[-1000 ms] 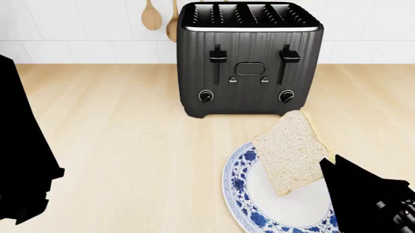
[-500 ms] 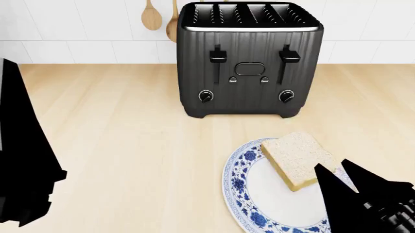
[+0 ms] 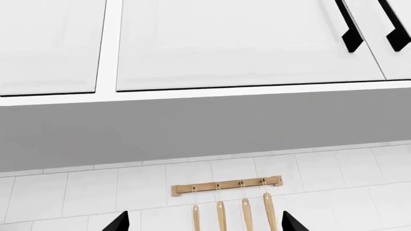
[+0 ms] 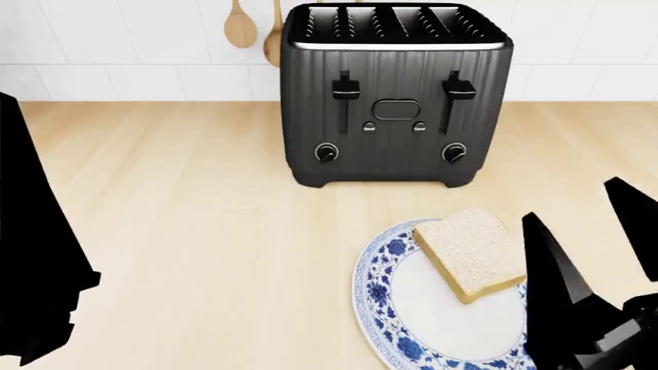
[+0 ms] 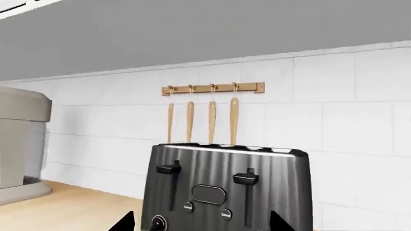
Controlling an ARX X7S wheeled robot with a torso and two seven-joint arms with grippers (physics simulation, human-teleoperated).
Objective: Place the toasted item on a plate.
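The toasted item (image 4: pixel 468 250), a pale tan bread slice with a golden crust edge, lies flat on the far part of the plate (image 4: pixel 375 287), a white plate with a blue floral rim, in front of the black toaster (image 4: pixel 396 92). My right gripper (image 4: pixel 594 248) is open and empty, its fingers (image 4: pixel 555 289) spread just right of the slice and apart from it. In the right wrist view the open gripper (image 5: pixel 204 225) faces the toaster (image 5: pixel 228 187). My left gripper (image 3: pixel 205 225) is open and empty, pointing up at the wall. The left arm (image 4: pixel 31 254) stands at the head view's left edge.
The wooden counter (image 4: pixel 185 200) carries the toaster and the plate. Wooden spoons (image 4: pixel 240 27) hang on the tiled wall behind, on a rack (image 3: pixel 226 185) under white cabinets (image 3: pixel 244 43). A grey appliance (image 5: pixel 19 144) stands at one side in the right wrist view.
The slice was tilted in my right gripper, then dropped flat onto the plate. The right gripper has opened, let it go and risen. The left arm has barely moved.
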